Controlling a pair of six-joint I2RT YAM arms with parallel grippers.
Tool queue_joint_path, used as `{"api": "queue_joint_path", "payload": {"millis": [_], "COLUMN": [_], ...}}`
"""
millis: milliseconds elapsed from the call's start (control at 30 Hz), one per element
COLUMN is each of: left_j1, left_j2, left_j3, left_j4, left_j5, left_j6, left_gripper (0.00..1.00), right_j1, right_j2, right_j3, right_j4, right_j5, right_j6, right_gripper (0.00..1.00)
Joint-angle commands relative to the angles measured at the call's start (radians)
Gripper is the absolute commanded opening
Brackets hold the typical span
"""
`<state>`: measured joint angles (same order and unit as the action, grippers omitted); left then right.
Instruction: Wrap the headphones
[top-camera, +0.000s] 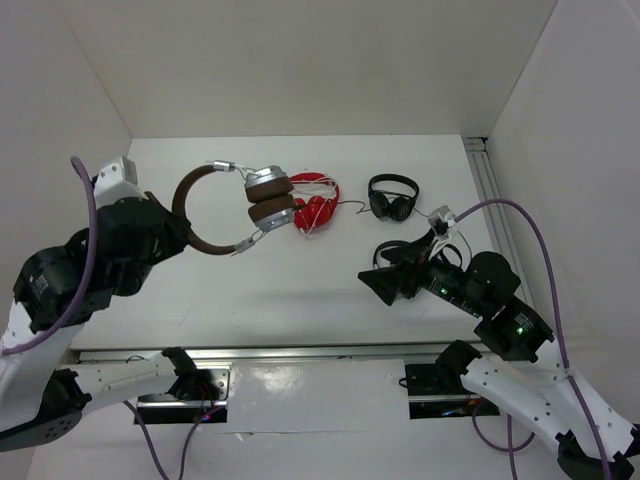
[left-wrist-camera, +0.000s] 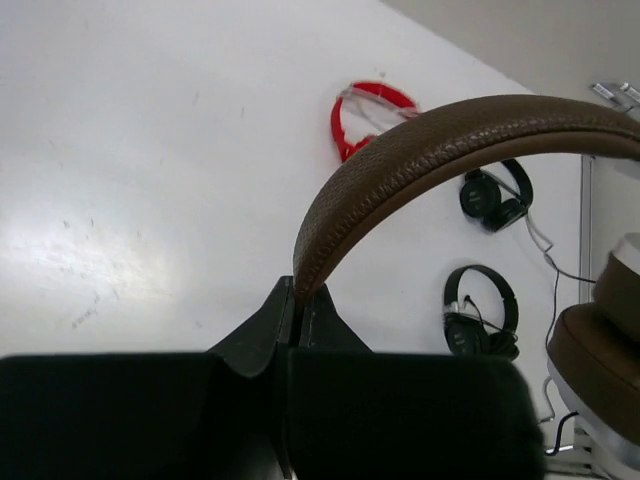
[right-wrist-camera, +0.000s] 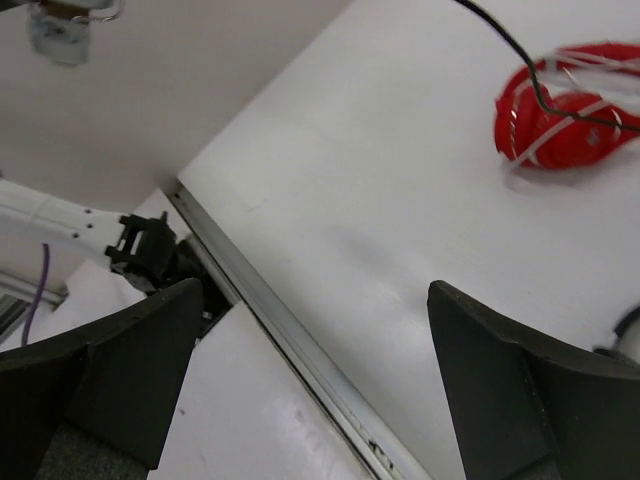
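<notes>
The headphones hang in the air over the left of the table, with a brown headband (top-camera: 188, 215) and silver cups with brown pads (top-camera: 268, 200). My left gripper (top-camera: 178, 232) is shut on the headband's lower left curve. In the left wrist view the fingers (left-wrist-camera: 298, 292) pinch the band's curve (left-wrist-camera: 420, 140), and a brown pad (left-wrist-camera: 600, 350) shows at the right edge. A thin dark cable (right-wrist-camera: 520, 50) crosses above the red pair in the right wrist view. My right gripper (top-camera: 385, 282) is open and empty, held above the table to the right (right-wrist-camera: 312, 295).
A red pair with white cord (top-camera: 316, 206) lies just right of the hanging cups. One small black pair (top-camera: 393, 197) lies further right, another (top-camera: 405, 250) beside my right gripper. A metal rail (top-camera: 300, 352) runs along the near table edge and another (top-camera: 490, 190) along the right side.
</notes>
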<state>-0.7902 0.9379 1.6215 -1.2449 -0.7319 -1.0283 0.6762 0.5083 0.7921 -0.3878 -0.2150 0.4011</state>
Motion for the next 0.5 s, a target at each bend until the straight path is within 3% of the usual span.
{"api": "queue_joint_path", "payload": {"millis": [0,167,467], "left_j1": [-0.001,-0.001,0.017], "left_j2": [0.134,0.209,0.248], "left_j3": [0.191,0.403,0.508], "left_j4": [-0.036,-0.02,-0.097], "left_j5": [-0.035,0.014,-0.004], "left_j6": [0.206,0.283,0.292], "left_gripper": [0.0,0.0,0.0], "right_j1": [0.003,0.003,0.013], "right_j2": [-0.001,0.091,0.162], "right_j3": [-0.027,-0.025,0.009], "right_j4": [0.303,0.382,0.351], "right_j5": [-0.115,-0.219,0.14], "right_j6": [-0.037,-0.163,-0.281], "right_gripper": [1.0,1.0,1.0]}}
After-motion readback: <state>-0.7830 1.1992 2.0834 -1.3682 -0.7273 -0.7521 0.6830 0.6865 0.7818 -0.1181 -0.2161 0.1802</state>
